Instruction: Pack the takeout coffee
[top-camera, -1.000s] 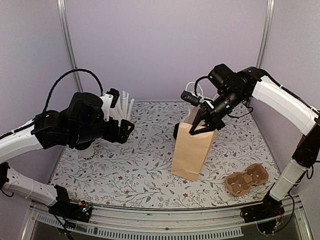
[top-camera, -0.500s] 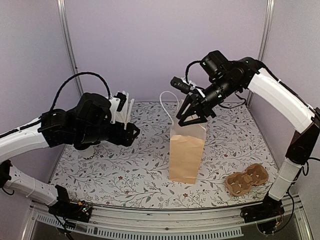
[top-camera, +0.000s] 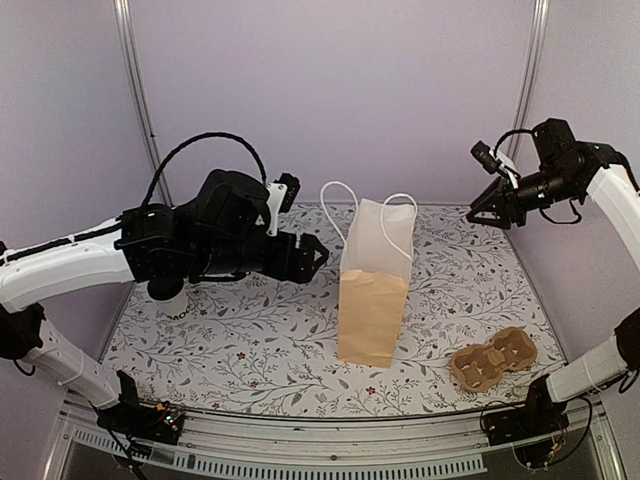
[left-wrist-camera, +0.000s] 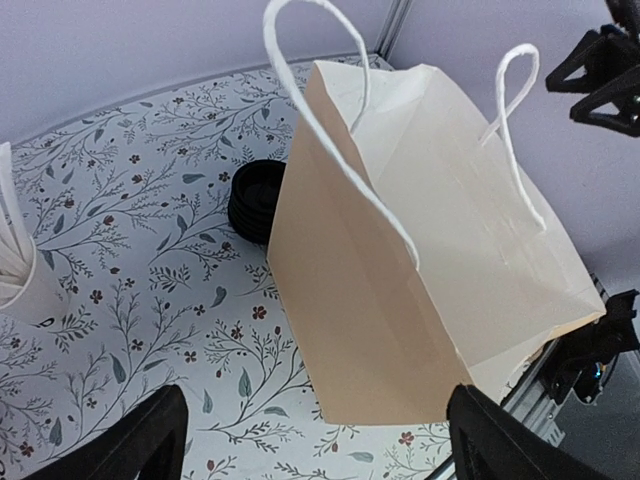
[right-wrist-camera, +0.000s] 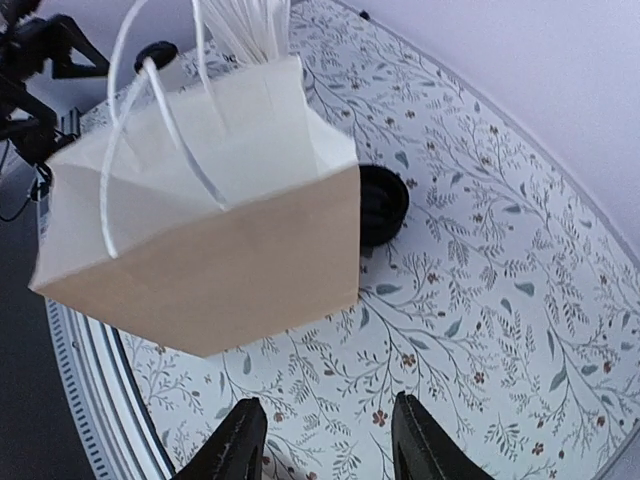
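The takeout coffee (top-camera: 176, 306) stands at the left of the table, a white cup with dark print, mostly covered by my left arm. Its black lid (right-wrist-camera: 156, 54) shows in the right wrist view beyond the bag. A brown paper bag (top-camera: 374, 290) with white handles stands upright mid-table, mouth open. My left gripper (top-camera: 311, 254) hovers just left of the bag, open wide and empty; in its own view the bag (left-wrist-camera: 400, 300) lies ahead of the left gripper (left-wrist-camera: 320, 452). My right gripper (top-camera: 489, 212) hangs high at the back right, open and empty; the bag (right-wrist-camera: 230, 240) is to the left of the right gripper (right-wrist-camera: 328, 442).
A stack of black lids (left-wrist-camera: 258, 200) sits on the table just behind the bag, shown as the lid stack (right-wrist-camera: 382, 205) in the right wrist view. White straws (right-wrist-camera: 245, 25) stand at the back left. A cardboard cup carrier (top-camera: 492, 363) lies at the front right.
My right gripper opened, let go of the bag's top and pulled back up to the right. The bag now stands upright by itself. My left arm swung right toward the bag.
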